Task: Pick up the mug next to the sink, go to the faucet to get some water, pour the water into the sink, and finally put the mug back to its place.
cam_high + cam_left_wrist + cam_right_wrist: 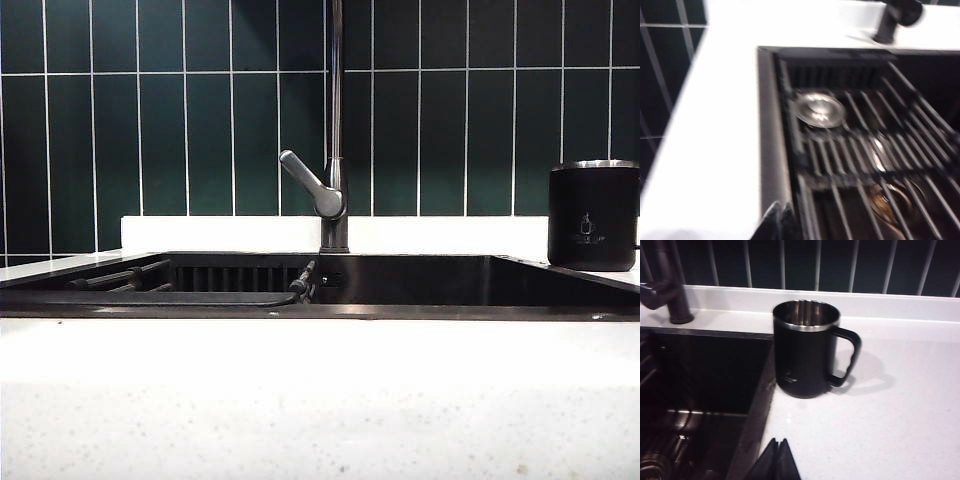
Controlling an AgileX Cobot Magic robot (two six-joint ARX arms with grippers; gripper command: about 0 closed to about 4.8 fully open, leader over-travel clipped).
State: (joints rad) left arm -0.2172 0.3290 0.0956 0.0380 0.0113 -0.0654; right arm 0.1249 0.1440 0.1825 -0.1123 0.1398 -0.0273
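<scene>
While mug [806,354] stands free, left pincer [780,216] closed, right pincer [778,454] closed

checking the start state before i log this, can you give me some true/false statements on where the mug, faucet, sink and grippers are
1. The matte black mug with a silver rim stands upright on the white speckled countertop, beside the black rectangular sink. True.
2. The right gripper is shut on the mug's handle. False: it is shut on nothing and hangs short of the mug.
3. Water runs from the tall dark-metal faucet. False: no stream shows.
4. The left gripper is shut, over the sink's edge on the side away from the mug. True.
5. The mug lies inside the sink on the rack bars. False: it is on the counter.
</scene>
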